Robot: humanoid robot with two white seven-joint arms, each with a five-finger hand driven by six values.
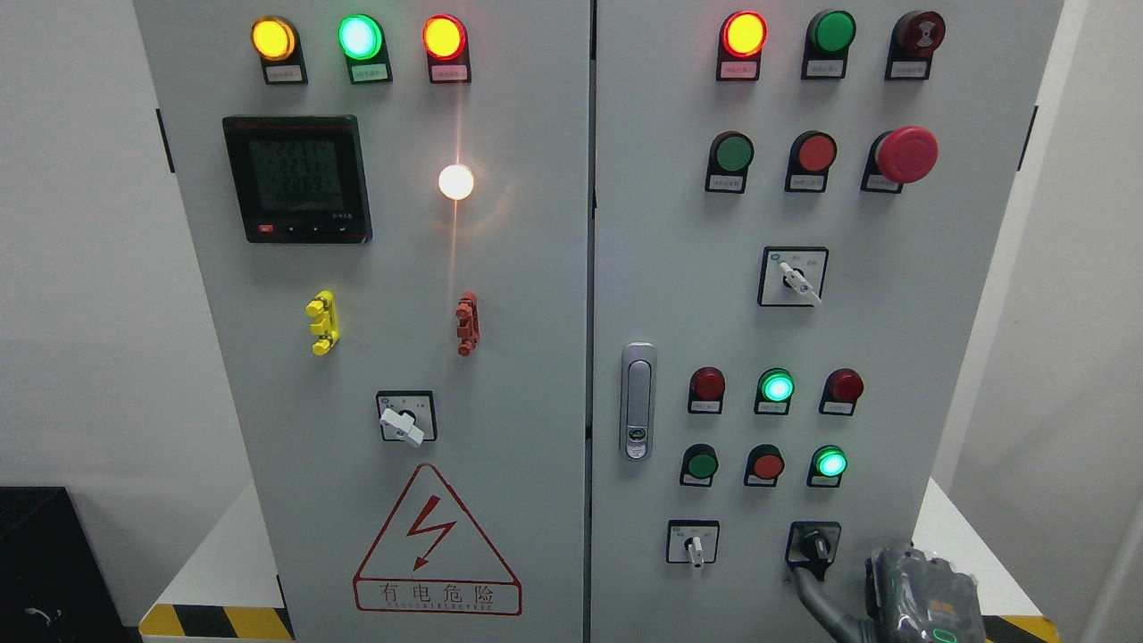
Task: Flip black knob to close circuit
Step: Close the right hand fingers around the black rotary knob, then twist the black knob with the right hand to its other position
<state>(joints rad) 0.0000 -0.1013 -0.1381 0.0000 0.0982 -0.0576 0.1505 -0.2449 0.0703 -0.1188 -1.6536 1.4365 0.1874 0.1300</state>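
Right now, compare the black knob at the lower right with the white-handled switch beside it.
The black knob is dark, with the right hand reaching it from below; the white-handled switch is pale and untouched. The knob's pointer tilts; the switch's handle points straight down. Both sit on black-framed square plates.

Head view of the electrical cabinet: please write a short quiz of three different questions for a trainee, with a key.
1. True or false: the black knob sits at the lower right of the right door.
2. Multiple choice: which robot hand is near the black knob? A) left B) right C) both
3. Fill in: the round lamp above the red clip glows ____.

Key
1. True.
2. B; its arm comes in from the lower right, and a dark finger reaches up to just below the knob. Whether it touches is unclear.
3. White; that is the white lamp.
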